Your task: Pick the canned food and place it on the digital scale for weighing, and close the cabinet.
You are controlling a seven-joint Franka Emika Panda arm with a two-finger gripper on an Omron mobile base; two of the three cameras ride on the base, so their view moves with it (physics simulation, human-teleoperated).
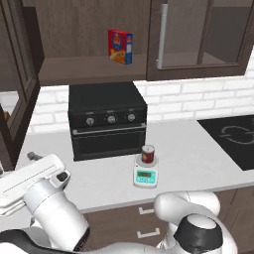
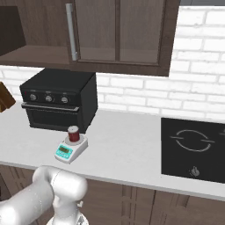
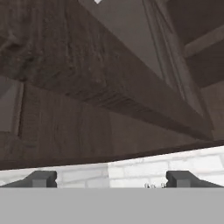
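While cabinet [image 1: 30, 69] open, can [image 1: 148, 153] on scale [image 1: 145, 174]

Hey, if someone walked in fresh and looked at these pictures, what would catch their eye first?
Probably the dark-red canned food standing upright on the digital scale, on the pale counter just in front of the black toaster oven. Next, the red-and-blue food box on the shelf of the cabinet, whose left side stands open above the oven.

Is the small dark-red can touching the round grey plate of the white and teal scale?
Touching. In the left base view the can stands upright on the scale.
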